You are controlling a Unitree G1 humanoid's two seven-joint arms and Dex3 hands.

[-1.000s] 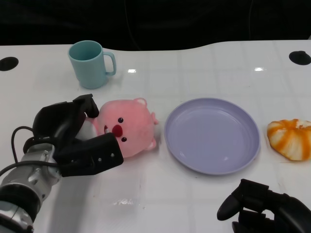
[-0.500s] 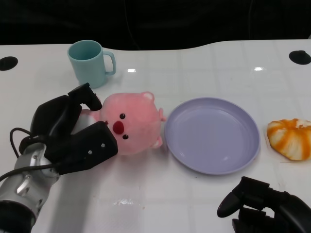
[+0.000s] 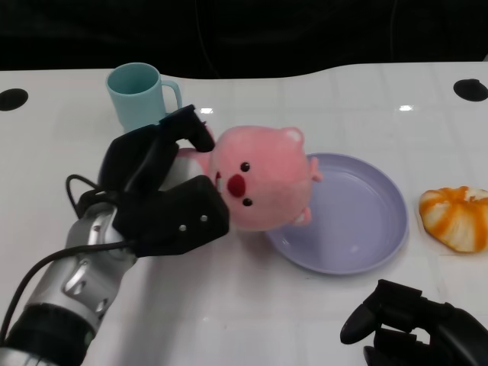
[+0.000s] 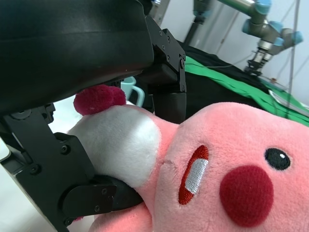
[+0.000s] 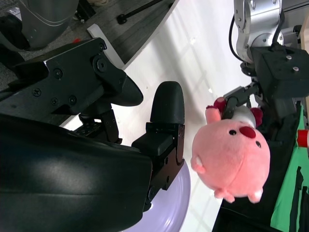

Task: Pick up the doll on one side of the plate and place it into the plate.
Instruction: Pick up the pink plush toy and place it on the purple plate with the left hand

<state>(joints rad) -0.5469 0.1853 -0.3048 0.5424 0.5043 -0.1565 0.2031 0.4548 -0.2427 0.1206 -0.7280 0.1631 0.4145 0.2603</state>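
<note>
In the head view, the left hand (image 3: pixel 164 198) grips the round pink plush doll with a red nose (image 3: pixel 259 179), its black fingers (image 3: pixel 187 130) on either side of the doll's body. The doll is lifted off the glossy white counter (image 3: pixel 252 305) and overlaps the far-left rim of the shallow lavender plastic plate (image 3: pixel 358 221), its face turned toward the camera. A light teal plastic mug with a handle (image 3: pixel 141 99) stands upright behind the left hand, apart from the plate. An orange-and-white striped round object (image 3: pixel 456 217) lies beside the plate on the robot's right, not touching it. The right hand (image 3: pixel 415 328) is held above the counter's near edge with its fingers curled in on nothing.

In the left wrist view, the doll (image 4: pixel 227 174) fills most of the picture; its white patch is pressed between black fingers (image 4: pixel 72 179) on either side.

In the right wrist view, the right hand's fingers (image 5: pixel 164 121) hold nothing and a curve of the plate (image 5: pixel 169 203) shows beneath them. Beyond, the doll (image 5: pixel 231 157) hangs in the left hand (image 5: pixel 251 106), clear of the counter (image 5: pixel 178 63).
</note>
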